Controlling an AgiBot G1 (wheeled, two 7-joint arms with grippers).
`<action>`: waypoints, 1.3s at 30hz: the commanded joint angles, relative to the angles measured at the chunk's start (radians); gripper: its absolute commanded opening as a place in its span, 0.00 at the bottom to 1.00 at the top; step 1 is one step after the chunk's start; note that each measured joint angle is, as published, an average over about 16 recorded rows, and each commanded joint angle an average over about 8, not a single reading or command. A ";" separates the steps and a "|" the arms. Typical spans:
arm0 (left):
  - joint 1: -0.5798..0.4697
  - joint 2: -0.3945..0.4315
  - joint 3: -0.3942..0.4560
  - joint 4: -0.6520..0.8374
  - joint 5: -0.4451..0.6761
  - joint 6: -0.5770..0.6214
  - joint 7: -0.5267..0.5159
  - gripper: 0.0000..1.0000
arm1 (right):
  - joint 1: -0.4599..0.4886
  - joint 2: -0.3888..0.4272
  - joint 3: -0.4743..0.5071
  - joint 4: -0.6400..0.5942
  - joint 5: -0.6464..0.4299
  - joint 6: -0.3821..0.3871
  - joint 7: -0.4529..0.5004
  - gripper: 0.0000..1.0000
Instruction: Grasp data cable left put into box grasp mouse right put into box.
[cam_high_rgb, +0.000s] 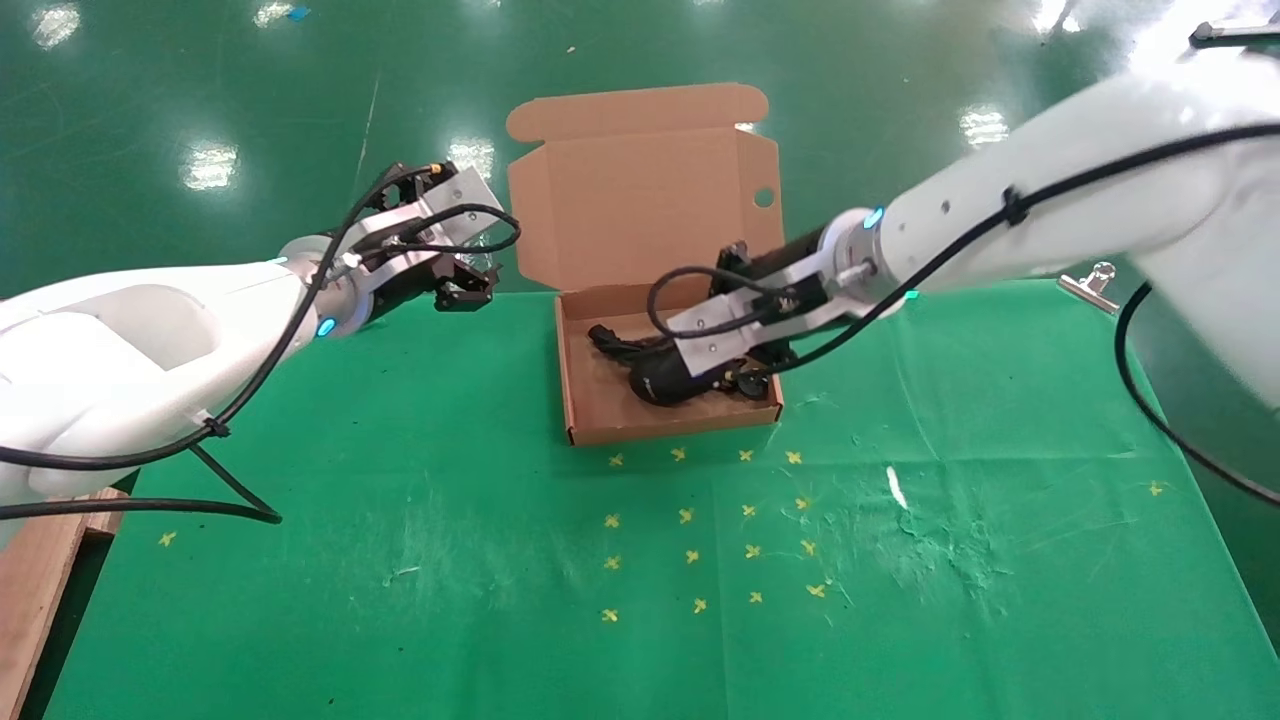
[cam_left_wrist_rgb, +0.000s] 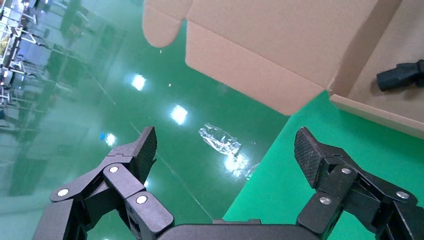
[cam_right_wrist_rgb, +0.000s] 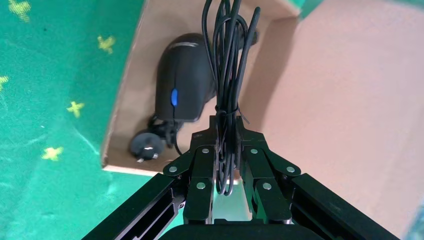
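1. Head view: the box (cam_high_rgb: 600, 400) sits at the frame's centre on the green table cloth (cam_high_rgb: 400, 560), its flap lid (cam_high_rgb: 640, 200) standing open behind. The right gripper (cam_high_rgb: 745, 375) reaches in from the right, low over the box's right half, with the mouse (cam_high_rgb: 662, 383) lying on the box floor just beside it. The data cable (cam_high_rgb: 610, 338) already lies inside, toward the back left corner. The left gripper (cam_high_rgb: 462, 290) hovers left of the lid, off the table's far edge.

2. Left wrist view: the left gripper (cam_left_wrist_rgb: 225, 150) is spread wide and empty; the data cable's plug (cam_left_wrist_rgb: 400, 76) shows at the upper right, inside the box.

3. Right wrist view: the right gripper (cam_right_wrist_rgb: 229, 150) is pinched narrow on the mouse's bundled cord (cam_right_wrist_rgb: 227, 65); the mouse (cam_right_wrist_rgb: 184, 77) rests on the cardboard floor, near the front wall, with a round black plug (cam_right_wrist_rgb: 145, 146) in the corner.

4. Judgement: the mouse placement is in hand, nearly finished. Next, the fingers should release the cord and lift straight up; the front and right walls are close, while above is free.
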 joint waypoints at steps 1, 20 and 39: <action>0.000 0.000 0.000 0.000 0.000 0.000 0.000 1.00 | -0.013 -0.004 -0.004 -0.026 -0.009 0.013 0.008 0.93; 0.000 0.000 0.000 0.000 0.000 0.000 0.000 1.00 | -0.010 -0.002 -0.001 -0.017 -0.004 0.009 0.007 1.00; 0.000 0.000 0.000 0.000 0.000 0.000 0.000 1.00 | -0.190 0.156 0.225 0.094 0.263 -0.117 0.095 1.00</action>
